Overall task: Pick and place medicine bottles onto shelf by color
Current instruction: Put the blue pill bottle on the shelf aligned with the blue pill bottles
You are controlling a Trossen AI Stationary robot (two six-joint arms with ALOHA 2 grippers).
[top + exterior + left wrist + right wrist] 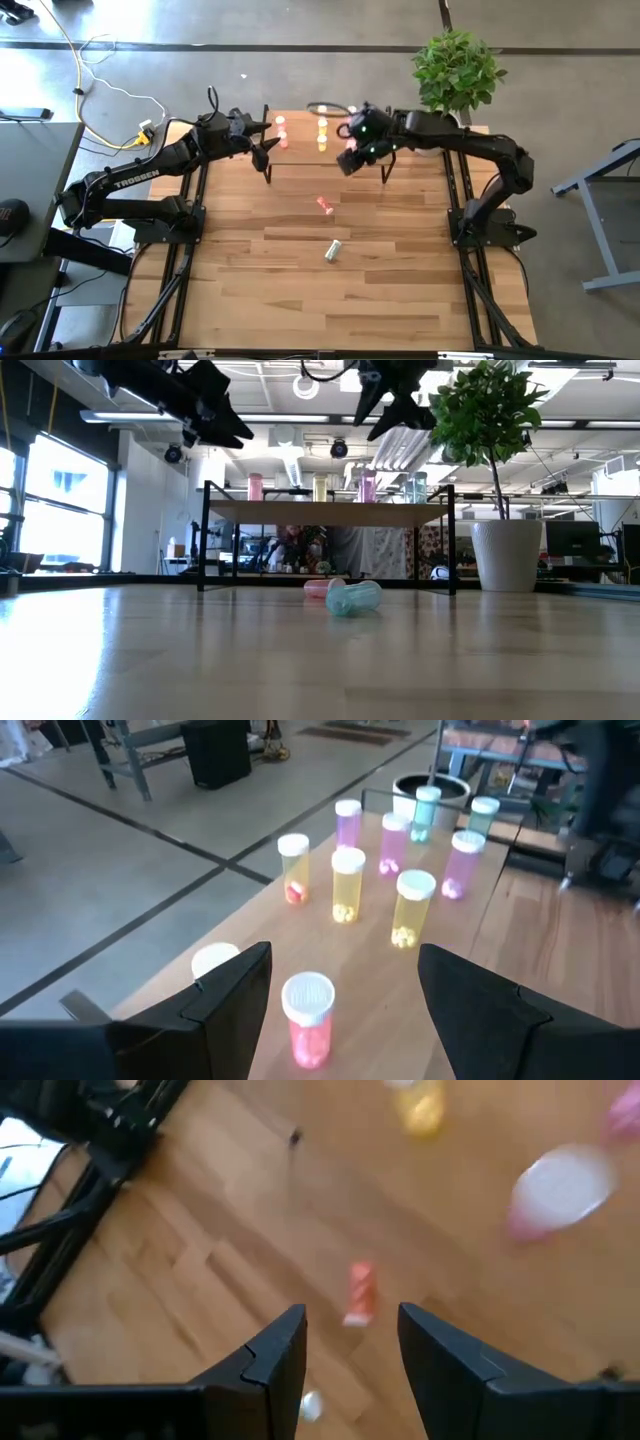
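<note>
Two bottles lie on the desk near the frame's center: a red bottle (pixel 324 205) and, below it, a pale green bottle (pixel 332 251). The others stand on the shelf (pixel 300 150) at upper center. My right end effector (pixel 348 160) hovers over the shelf's right part, fingers spread and empty, looking down at the red bottle. My left end effector (pixel 262 141) hangs spread over the shelf's left end. I judge the next pick is starting: I must descend, straddle the red bottle and close.
</note>
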